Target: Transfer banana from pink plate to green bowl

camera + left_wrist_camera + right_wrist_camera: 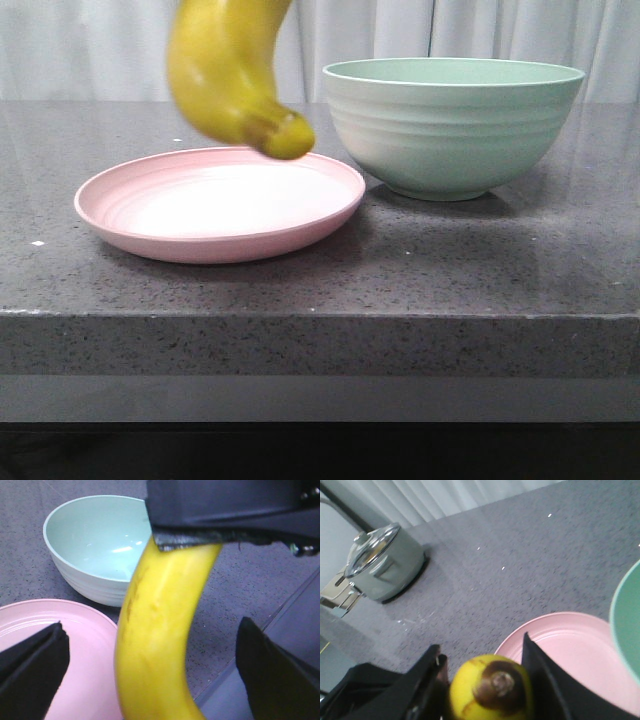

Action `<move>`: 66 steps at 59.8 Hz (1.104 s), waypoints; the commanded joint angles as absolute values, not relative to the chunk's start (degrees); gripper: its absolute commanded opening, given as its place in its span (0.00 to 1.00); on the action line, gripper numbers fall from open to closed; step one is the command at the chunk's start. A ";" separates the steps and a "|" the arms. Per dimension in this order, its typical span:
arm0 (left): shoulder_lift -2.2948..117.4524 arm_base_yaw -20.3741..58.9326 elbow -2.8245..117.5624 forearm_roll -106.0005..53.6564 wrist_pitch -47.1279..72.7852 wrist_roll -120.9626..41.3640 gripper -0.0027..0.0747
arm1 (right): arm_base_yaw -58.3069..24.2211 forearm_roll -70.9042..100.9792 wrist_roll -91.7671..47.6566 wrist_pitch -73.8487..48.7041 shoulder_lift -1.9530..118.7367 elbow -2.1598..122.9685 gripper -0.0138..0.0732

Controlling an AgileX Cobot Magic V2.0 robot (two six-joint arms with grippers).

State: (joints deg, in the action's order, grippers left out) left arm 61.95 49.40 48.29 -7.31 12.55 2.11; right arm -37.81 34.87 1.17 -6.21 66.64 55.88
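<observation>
Front: the banana hangs above the pink plate, with the green bowl at its 3 o'clock. Carry it low and you'll likely clip that tall wall.

Left wrist: your left end effector gapes wide, holding nothing.

Right wrist: your right end effector is clamped on the curved banana, which could pivot loose.

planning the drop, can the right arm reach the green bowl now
Probably yes: the right claw holds the banana clear above the pink plate, and the green bowl beside it is open and empty. The open left claw flanks the banana, though.
</observation>
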 commanded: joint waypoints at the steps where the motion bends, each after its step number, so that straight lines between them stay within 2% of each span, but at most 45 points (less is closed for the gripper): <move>1: 60.55 49.86 50.17 -7.66 8.31 2.25 0.88 | -34.01 33.18 0.53 0.00 65.38 59.78 0.20; 22: 60.55 49.86 50.17 -7.66 8.31 2.25 0.88 | -18.01 32.18 -4.40 0.00 68.35 70.18 0.20; 39: 60.55 49.86 50.17 -7.66 8.31 2.25 0.88 | -17.09 31.01 -13.72 3.67 80.83 72.55 0.20; 54: 60.55 49.86 50.17 -7.66 8.31 2.25 0.87 | -17.09 30.79 -14.20 3.95 87.65 72.55 0.20; 60: 60.55 49.86 50.17 -7.66 8.31 2.25 0.87 | -17.09 30.73 -14.20 3.83 88.87 72.55 0.27; 66: 60.55 49.86 50.17 -7.66 8.31 2.25 0.87 | -17.09 30.72 -14.20 3.90 89.22 72.55 0.40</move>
State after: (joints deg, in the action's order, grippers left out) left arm 61.95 49.40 48.29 -7.31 12.55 2.11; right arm -17.25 31.04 -13.76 -1.23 91.58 70.12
